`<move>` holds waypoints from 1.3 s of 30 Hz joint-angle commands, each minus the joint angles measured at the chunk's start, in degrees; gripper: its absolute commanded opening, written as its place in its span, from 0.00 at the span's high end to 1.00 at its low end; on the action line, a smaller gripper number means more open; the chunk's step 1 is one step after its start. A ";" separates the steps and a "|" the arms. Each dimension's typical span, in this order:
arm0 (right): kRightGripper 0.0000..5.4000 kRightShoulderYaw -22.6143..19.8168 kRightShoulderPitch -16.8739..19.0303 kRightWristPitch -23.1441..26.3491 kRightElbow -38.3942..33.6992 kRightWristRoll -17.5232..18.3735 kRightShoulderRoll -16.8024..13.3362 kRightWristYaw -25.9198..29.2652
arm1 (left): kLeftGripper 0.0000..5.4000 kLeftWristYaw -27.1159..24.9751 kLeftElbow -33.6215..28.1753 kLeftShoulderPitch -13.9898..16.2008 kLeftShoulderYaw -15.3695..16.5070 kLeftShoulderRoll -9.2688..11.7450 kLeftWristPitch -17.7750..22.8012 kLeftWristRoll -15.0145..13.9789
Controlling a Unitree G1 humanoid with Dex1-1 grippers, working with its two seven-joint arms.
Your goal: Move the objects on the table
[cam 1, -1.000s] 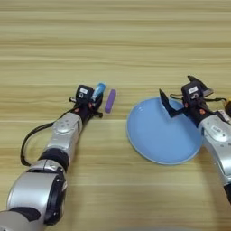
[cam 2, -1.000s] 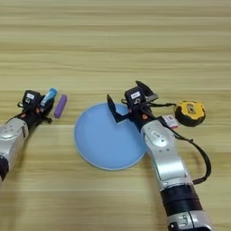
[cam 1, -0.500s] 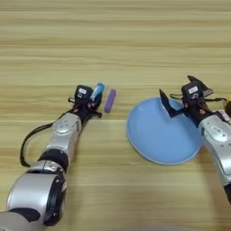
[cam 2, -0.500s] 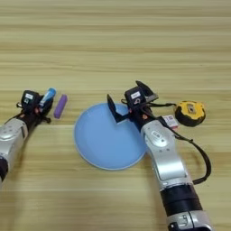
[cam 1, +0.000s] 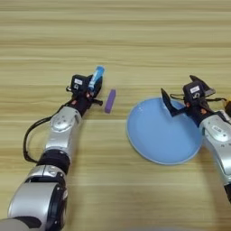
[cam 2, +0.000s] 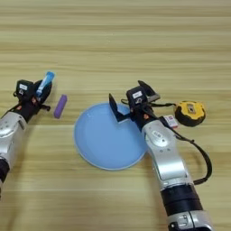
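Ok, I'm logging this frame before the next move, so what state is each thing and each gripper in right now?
blue-and-white tube: held in the left gripper, tilted, cap up.
purple stick: lying free on the table, beside the left gripper.
light-blue plate: flat on the table, nothing on it.
right gripper: open, over the plate's far rim.
red-and-white card: on the table.
yellow tape measure: on the table, untouched.

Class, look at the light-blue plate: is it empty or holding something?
Empty: the plate shows bare blue; the purple stick lies beside it.
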 commanded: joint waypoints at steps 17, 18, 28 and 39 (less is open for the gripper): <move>0.00 -5.77 -1.69 -0.29 -0.39 1.96 0.61 -4.80 | 0.75 -6.88 -24.33 13.75 -14.34 -4.42 15.36 -0.23; 0.00 -5.81 -1.68 -0.30 -0.39 1.98 0.64 -4.86 | 0.75 -6.98 -24.48 13.98 -15.00 -4.54 15.46 -0.13; 0.00 -5.75 -2.04 -0.29 0.01 2.05 0.84 -5.34 | 0.75 -9.00 -23.16 15.35 -20.24 -5.51 16.08 1.63; 0.00 -5.63 -2.23 -0.31 0.41 1.98 1.11 -5.31 | 0.72 -7.47 -22.70 14.33 -21.36 -5.32 16.93 3.90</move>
